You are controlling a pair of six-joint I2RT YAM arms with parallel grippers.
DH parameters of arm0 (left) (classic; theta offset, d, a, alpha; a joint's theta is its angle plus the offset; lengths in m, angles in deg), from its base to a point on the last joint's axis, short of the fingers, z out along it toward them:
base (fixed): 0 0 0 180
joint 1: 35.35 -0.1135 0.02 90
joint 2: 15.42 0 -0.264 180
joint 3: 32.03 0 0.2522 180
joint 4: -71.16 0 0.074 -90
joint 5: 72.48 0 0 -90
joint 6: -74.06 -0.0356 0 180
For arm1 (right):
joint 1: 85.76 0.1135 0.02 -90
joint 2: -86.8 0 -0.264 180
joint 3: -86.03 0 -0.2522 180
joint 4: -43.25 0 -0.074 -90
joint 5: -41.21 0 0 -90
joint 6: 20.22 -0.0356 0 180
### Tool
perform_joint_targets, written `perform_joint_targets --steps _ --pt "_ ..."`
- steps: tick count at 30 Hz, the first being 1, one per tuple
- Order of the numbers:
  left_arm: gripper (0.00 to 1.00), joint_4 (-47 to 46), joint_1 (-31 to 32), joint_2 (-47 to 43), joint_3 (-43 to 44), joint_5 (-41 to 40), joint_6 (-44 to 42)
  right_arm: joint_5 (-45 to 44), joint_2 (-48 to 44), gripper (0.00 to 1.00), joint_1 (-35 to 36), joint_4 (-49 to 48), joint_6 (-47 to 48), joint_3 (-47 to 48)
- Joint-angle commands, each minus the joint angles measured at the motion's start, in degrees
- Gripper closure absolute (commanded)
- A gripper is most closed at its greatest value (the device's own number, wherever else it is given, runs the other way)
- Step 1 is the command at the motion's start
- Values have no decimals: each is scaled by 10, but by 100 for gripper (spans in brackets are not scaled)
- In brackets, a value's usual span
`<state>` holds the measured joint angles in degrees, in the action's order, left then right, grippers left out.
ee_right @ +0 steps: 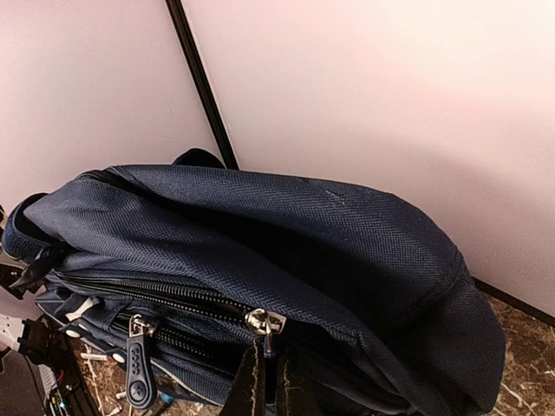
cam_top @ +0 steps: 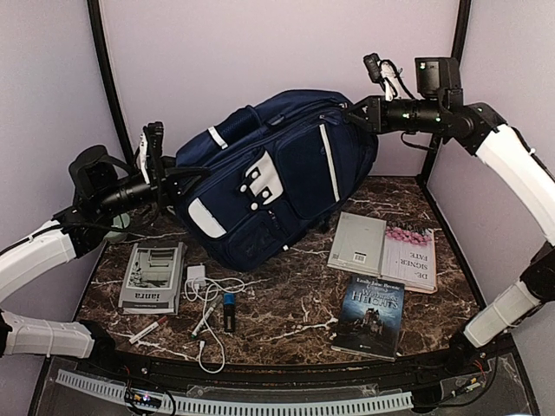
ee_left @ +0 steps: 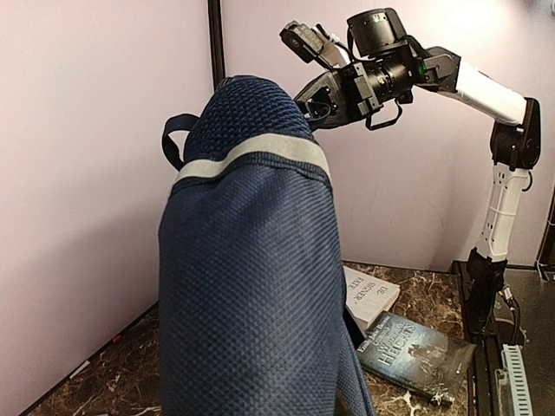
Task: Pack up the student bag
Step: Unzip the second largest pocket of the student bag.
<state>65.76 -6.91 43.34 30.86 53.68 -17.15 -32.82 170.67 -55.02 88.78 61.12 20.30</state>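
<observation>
You propped the large navy blue fabric backpack (cam_top: 286,173) on the marble tabletop (cam_top: 295,299), left gripper (cam_top: 176,178) narrowly clamping one end as anchor, right gripper (cam_top: 353,111) pinched shut on its metal zipper pull (ee_right: 264,322) to unzip.

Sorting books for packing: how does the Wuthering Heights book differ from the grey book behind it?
The Wuthering Heights book is dark and illustrated; the grey book is pale, nearly plain. The Wuthering Heights book lies nearer the near table edge, the grey book nearer the student bag. Both lie flat.
</observation>
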Motion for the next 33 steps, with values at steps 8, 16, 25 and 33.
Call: perform_joint_targets --steps 8,16,25,33 --pt "40 117 -2 -22 -93 26 -101 6 8 100 60 -82 70 4" --pt "4 218 -3 -116 -24 33 -174 63 -14 100 67 -96 139 -14" --pt "1 171 2 -72 67 91 -50 64 -2 100 104 -100 143 -17" --pt "1 220 73 85 234 -60 -65 41 15 100 120 -120 119 -13"
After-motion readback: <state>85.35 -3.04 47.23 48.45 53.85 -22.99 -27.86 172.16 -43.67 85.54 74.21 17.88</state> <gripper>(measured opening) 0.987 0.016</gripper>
